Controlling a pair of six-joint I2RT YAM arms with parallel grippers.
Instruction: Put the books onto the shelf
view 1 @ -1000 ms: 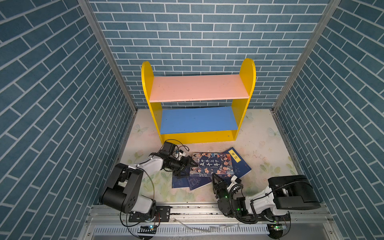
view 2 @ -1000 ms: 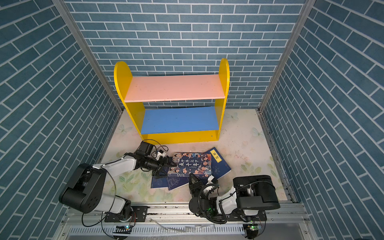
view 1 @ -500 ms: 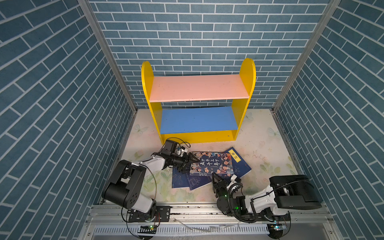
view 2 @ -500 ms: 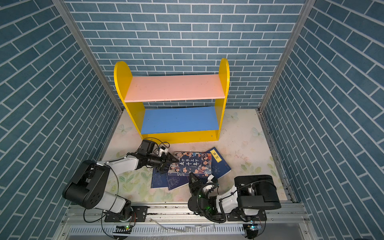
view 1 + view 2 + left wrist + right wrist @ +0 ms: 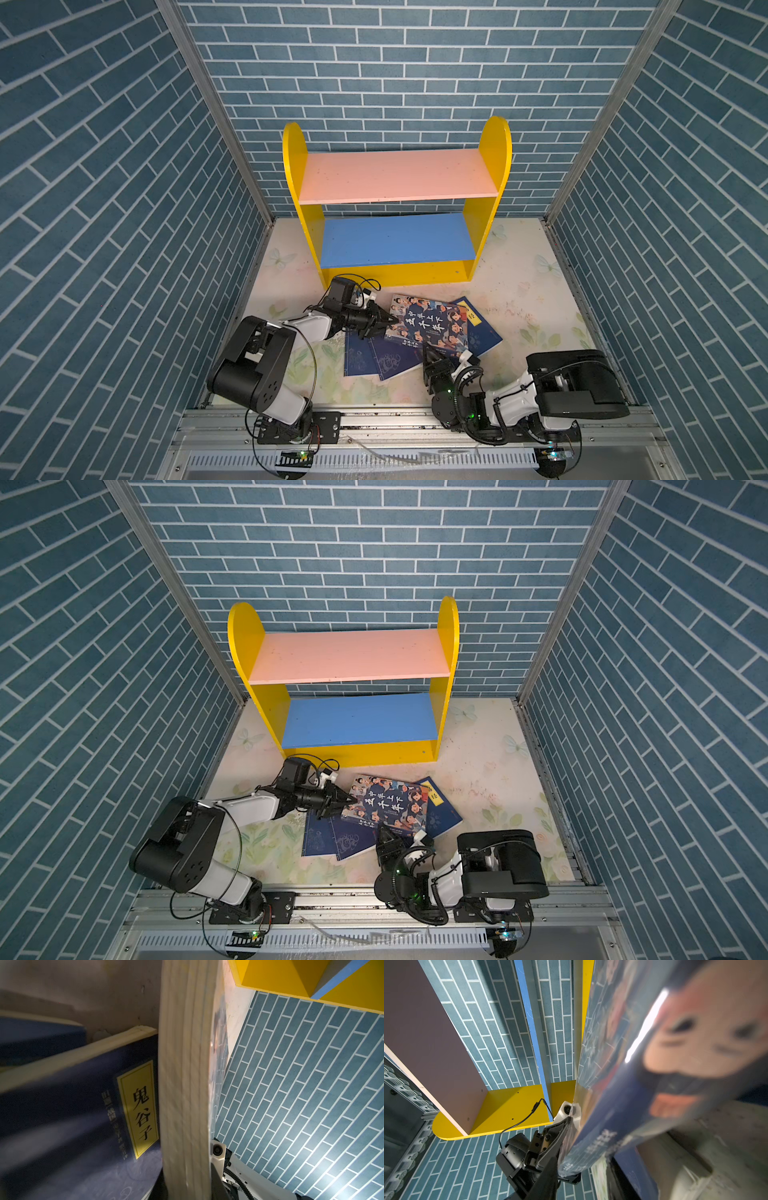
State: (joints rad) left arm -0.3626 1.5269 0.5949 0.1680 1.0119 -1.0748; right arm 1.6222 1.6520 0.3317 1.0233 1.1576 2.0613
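thick book [image 5: 432, 326] covering thin navy books [image 5: 374, 359], right hand [image 5: 430, 352] grip unclear

The pale surface [image 5: 519, 291], printed with butterflies and leaves, carries the two-tier yellow-sided shelf [image 5: 395, 274]. Just in front of the shelf, thin navy books [image 5: 374, 359] lie flat and overlapping on the surface, one with its yellow label [image 5: 471, 318] showing.

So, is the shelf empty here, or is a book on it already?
Empty. In both top views the shelf has bare pink and blue boards; the books lie piled on the floor before it.
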